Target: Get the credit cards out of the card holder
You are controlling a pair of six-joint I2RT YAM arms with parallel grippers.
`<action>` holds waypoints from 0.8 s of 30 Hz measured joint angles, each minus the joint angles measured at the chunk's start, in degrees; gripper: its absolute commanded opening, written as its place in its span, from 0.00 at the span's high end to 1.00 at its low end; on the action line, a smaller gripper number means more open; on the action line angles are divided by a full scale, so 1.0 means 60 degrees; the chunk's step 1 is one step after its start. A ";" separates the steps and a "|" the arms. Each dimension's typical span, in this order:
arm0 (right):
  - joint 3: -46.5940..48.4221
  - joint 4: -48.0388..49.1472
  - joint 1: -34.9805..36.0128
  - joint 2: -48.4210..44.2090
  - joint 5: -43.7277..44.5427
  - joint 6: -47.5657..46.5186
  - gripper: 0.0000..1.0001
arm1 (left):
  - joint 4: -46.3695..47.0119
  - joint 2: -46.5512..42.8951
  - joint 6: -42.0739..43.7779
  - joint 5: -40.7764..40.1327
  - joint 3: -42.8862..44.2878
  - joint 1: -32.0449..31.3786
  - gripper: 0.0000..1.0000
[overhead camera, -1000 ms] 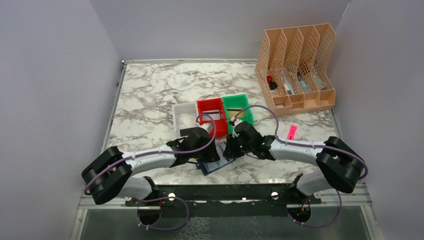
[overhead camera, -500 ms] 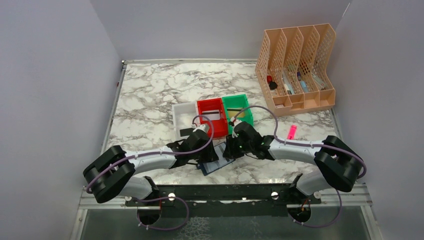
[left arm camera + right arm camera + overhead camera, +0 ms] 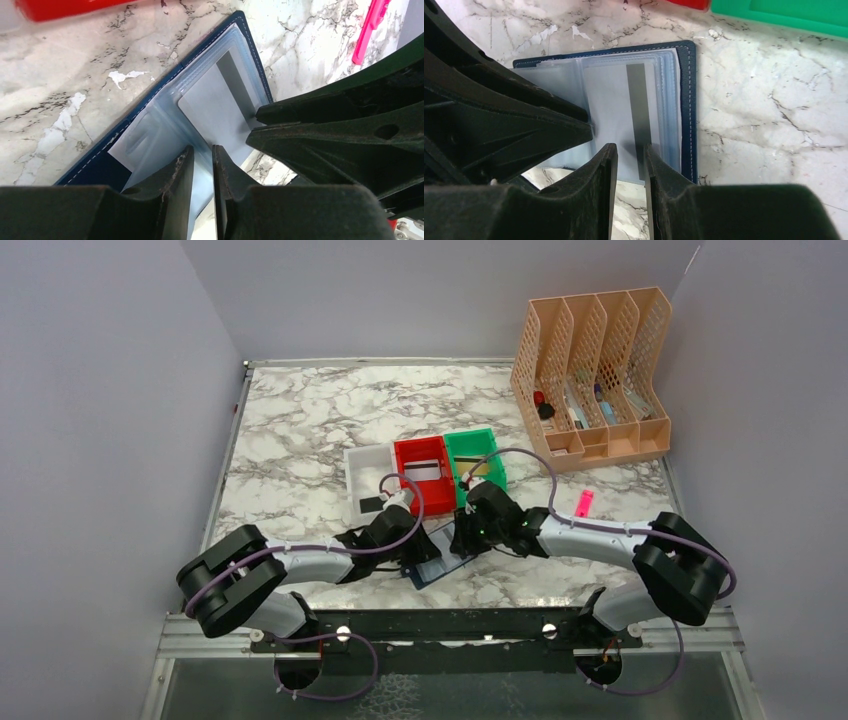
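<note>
Card holder (image 3: 689, 100) open, near edge hidden behind both jaws, each barely parted over sleeves (image 3: 609, 100); grip unclear.

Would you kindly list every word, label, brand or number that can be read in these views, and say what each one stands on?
None: no text can be read in any view.
silvery-grey card in the card holder: only a dark stripe, no print showing.
red bin, green bin, white bin: plain, no labels.
Items in the file organizer: too small to tell.
</note>
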 measured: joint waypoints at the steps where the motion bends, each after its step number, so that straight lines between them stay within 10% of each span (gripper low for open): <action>1: 0.0036 -0.0062 0.0000 0.0000 0.0062 -0.0033 0.68 | 0.0120 -0.0004 -0.0066 -0.0011 -0.0080 0.0004 0.77; 24: 0.0630 -0.0153 -0.0076 0.0561 0.0408 -0.0481 0.57 | 0.0667 0.0029 -0.0255 -0.0051 -0.0339 0.0004 0.77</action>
